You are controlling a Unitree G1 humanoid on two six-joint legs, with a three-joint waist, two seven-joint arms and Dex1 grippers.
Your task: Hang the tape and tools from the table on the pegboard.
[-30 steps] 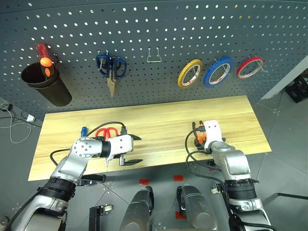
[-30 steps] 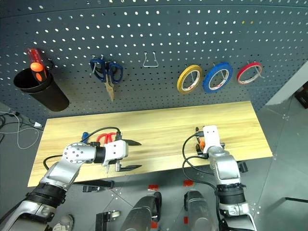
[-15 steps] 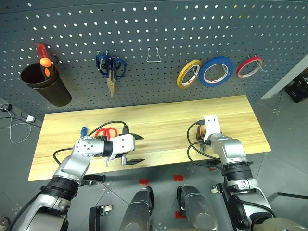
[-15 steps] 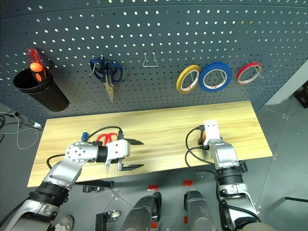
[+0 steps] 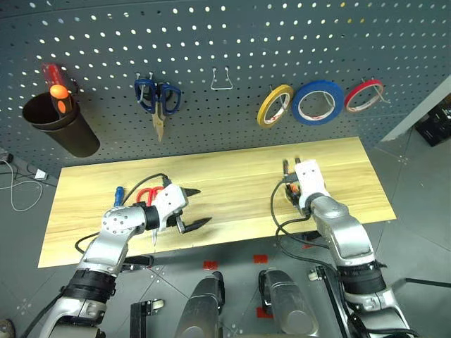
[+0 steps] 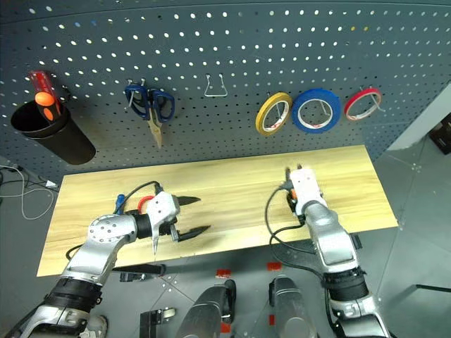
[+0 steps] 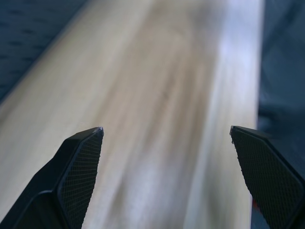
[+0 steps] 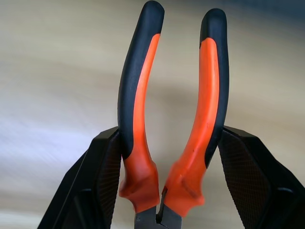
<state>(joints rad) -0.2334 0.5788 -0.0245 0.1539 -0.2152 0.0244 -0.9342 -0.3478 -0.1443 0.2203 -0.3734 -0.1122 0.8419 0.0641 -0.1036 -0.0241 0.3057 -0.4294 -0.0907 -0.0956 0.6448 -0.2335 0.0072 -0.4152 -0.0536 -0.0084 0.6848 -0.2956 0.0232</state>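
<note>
My right gripper (image 8: pixel 169 143) is shut on the orange-and-black pliers (image 8: pixel 140 95), gripping both handles, and holds them above the right part of the table (image 5: pixel 232 176). My left gripper (image 5: pixel 202 206) stands open with nothing in it over the table's front left. Just behind it lie the red-handled scissors (image 5: pixel 146 195), partly hidden, and the blue-handled screwdriver (image 5: pixel 118 191). The blue tape (image 5: pixel 317 103) hangs on a hook of the pegboard (image 5: pixel 225 42), at the right.
On the pegboard hang blue-handled scissors (image 5: pixel 156 98), a yellow roll (image 5: pixel 275 105), a red roll (image 5: pixel 364 96) and a bare wire hook (image 5: pixel 221 79). A dark cup (image 5: pixel 60 127) at the far left holds a red-and-orange tool (image 5: pixel 58 88).
My right gripper closed on the pliers and lifted them off the table, drifting a little toward the pegboard. My left gripper rolled, so its fingers now slant.
</note>
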